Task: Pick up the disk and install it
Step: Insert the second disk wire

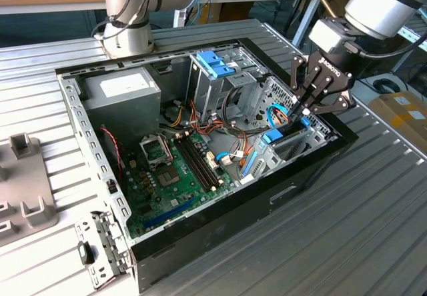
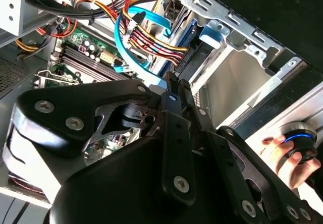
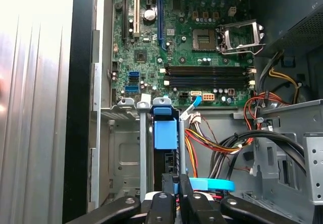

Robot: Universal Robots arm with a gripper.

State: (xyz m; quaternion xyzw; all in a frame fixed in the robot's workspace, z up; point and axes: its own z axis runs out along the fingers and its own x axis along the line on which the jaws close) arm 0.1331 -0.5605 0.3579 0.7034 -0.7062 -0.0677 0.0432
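The disk stands on edge in the drive bay at the open computer case's corner on the exterior view's right, its light-blue carrier end showing. My gripper reaches down into that bay at the disk's other end. In the first wrist view the disk's blue carrier runs away from my gripper, whose fingers are drawn together on a sliver of blue carrier. In the second wrist view the gripper is shut, and the carrier's blue end sits in the metal bay beyond it.
An upright drive cage with a blue handle and bundled cables stand close beside the bay. The motherboard and power supply fill the case. A person's hand rests on a round controller outside it. Grey fixtures lie on the table.
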